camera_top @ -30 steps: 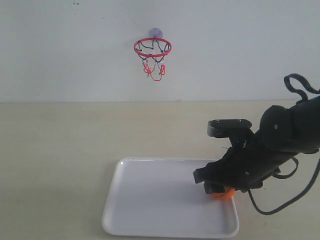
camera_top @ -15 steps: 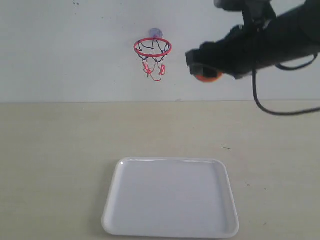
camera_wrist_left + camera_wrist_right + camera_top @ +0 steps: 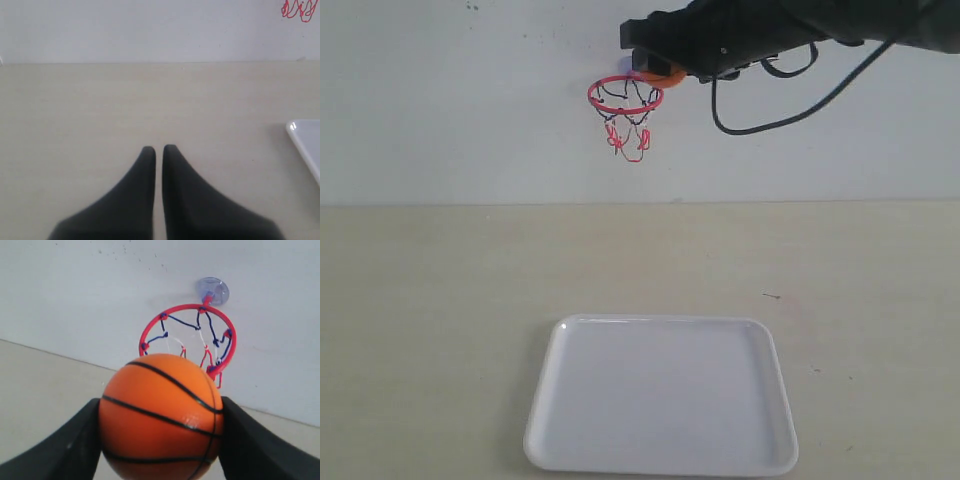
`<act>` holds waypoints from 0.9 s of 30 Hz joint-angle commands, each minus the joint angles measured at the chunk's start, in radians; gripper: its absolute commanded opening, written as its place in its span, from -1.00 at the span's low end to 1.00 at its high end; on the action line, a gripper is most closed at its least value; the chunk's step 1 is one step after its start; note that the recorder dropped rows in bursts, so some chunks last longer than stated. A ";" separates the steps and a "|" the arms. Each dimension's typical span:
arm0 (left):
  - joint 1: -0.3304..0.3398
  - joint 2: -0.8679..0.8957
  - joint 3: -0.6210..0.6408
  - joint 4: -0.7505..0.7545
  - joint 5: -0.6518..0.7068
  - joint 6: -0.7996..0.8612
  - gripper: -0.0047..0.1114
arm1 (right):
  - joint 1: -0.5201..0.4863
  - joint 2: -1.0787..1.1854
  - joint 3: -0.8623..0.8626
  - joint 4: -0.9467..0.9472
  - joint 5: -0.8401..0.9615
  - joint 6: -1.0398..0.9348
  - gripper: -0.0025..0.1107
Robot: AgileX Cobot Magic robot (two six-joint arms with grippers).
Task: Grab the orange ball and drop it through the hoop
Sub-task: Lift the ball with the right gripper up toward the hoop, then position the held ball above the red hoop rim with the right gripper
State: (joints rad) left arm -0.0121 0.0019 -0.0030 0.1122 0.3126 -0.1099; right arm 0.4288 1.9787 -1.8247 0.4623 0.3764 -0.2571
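My right gripper (image 3: 655, 66) is high at the wall, just above the right side of the hoop (image 3: 625, 96), shut on the orange ball (image 3: 664, 75). In the right wrist view the orange ball (image 3: 160, 415) with black seams fills the space between both black fingers (image 3: 60, 450), and the hoop (image 3: 189, 340) with its red ring, string net and bluish suction cup lies just beyond it. My left gripper (image 3: 158, 150) hovers low over the tabletop with its jaws nearly together and nothing between them. It does not show in the exterior view.
A white tray (image 3: 660, 395) lies on the beige table below the hoop, its corner (image 3: 305, 145) showing in the left wrist view. A black cable (image 3: 770, 110) hangs from the right arm in front of the white wall.
My right arm lifted the orange ball from the tray, rose to hoop height, then moved left until the ball sits at the ring. The left gripper shows no earlier frames.
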 commanded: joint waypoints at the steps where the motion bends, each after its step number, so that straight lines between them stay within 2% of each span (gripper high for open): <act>1: -0.009 -0.002 0.003 -0.007 0.000 -0.002 -0.85 | 0.000 0.088 -0.121 0.018 0.005 -0.015 -0.96; 8: -0.009 -0.002 0.003 -0.007 0.000 -0.002 -0.85 | 0.000 0.188 -0.246 0.027 -0.006 -0.015 -0.96; 27: -0.009 -0.002 0.003 -0.007 0.000 -0.002 -0.85 | 0.000 0.266 -0.321 0.030 -0.145 -0.026 -0.96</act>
State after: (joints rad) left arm -0.0121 0.0019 -0.0030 0.1122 0.3126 -0.1099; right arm 0.4288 2.2428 -2.1373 0.4905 0.2706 -0.2784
